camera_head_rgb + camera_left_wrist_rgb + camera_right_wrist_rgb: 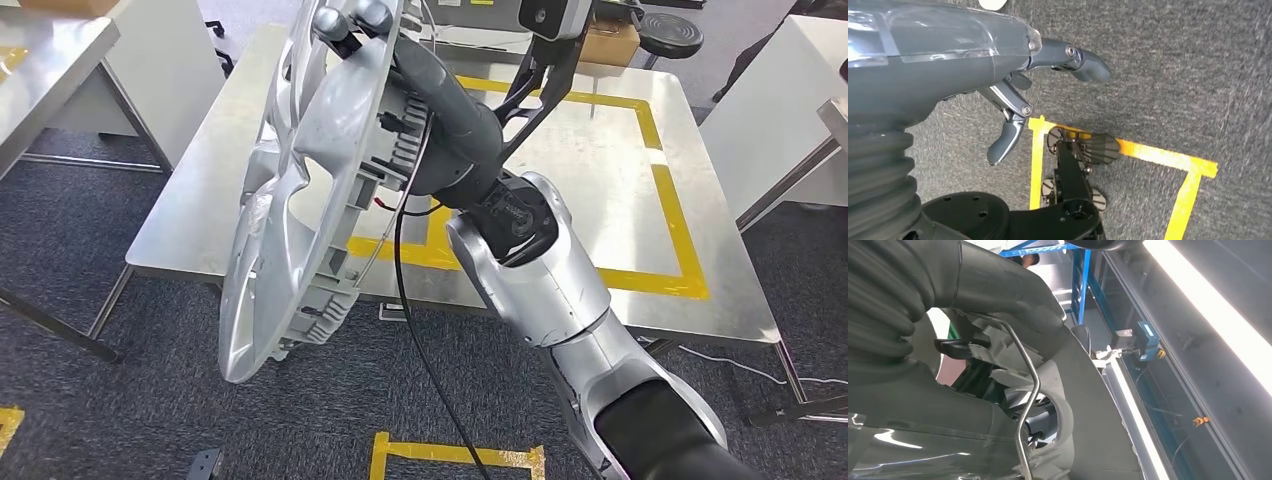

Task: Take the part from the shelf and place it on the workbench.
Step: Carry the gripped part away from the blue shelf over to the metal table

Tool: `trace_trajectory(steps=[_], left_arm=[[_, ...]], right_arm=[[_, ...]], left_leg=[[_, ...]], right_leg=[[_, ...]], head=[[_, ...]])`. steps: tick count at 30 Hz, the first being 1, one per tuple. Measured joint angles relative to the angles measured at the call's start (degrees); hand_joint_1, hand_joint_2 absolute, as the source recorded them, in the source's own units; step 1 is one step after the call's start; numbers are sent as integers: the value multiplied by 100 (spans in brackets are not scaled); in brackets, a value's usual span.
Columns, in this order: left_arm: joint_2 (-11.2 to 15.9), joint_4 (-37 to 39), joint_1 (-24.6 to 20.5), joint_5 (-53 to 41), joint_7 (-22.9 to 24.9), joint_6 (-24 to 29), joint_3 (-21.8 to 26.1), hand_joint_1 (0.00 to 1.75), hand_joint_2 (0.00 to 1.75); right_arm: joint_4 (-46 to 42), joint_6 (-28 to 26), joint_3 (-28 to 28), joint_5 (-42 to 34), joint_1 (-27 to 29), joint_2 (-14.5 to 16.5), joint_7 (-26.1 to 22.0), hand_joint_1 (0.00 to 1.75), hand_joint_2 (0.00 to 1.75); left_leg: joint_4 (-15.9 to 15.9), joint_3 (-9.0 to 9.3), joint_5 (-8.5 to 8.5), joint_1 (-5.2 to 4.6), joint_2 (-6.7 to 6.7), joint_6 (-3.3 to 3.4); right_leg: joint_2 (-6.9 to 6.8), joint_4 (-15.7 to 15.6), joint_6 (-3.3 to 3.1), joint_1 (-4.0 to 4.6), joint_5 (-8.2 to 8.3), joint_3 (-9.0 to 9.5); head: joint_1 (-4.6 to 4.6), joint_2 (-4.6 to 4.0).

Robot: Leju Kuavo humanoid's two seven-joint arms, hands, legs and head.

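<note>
The part is a large silver wheel cover (300,180), held tilted on edge above the near left side of the steel workbench (590,190). My right hand (440,120) grips it from the back, with fingers hooked over its upper rim. In the right wrist view the cover's ribbed back and wire ring (1083,390) lie right against my right hand (998,285). My left hand (1013,90) hangs over the grey carpet, fingers apart and holding nothing.
A yellow tape rectangle (675,225) marks the workbench top. White tables stand at the left (60,60) and right (770,110). A cardboard box (610,45) and a black stool (668,32) sit behind the bench. A black cable (420,330) hangs from my right arm.
</note>
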Motion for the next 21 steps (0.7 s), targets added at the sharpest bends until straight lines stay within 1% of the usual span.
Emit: trace_trajectory(steps=[2,3,4,5,7,9,21], left_arm=[[1,0,-1,-5,-1,-10,0,0,175],[1,1,-2,-12,0,-19,1,0,175],[4,1,-2,-19,0,-29,1,0,175],[9,2,-3,-26,2,-42,1,0,175],[26,1,-4,-37,10,-61,0,0,175],[40,-4,-5,-40,23,-66,1,0,175],[54,-34,-6,-40,37,-66,2,0,175]], right_arm=[[-7,-1,0,-1,0,0,0,175,175],[-9,-1,0,-1,0,0,0,175,175],[-9,-2,0,-2,-1,-1,0,175,175],[-9,-2,0,-2,0,-1,0,175,175],[-9,-4,0,-1,0,-2,0,175,175],[-10,-5,0,-1,0,-2,0,175,175],[-14,-5,1,-2,1,-21,0,175,175]], left_leg=[[0,8,-2,-9,0,3],[0,10,-2,-12,0,3],[0,11,-2,-13,1,3],[0,13,-1,-14,2,4],[-1,20,-1,-12,5,4],[-8,30,0,-8,8,3],[-56,64,7,-8,12,-2]], right_leg=[[0,-14,170,-20,-6,15],[-1,-19,245,-28,-8,20],[-1,-24,295,-33,-10,22],[-1,-25,325,-36,-11,23],[-1,-23,354,-36,-14,24],[-1,-21,367,-35,-15,26],[1,-19,364,-34,-19,32]], head=[[2,0],[1,0],[-1,0],[-3,0],[-9,0],[-14,0],[-27,0]])
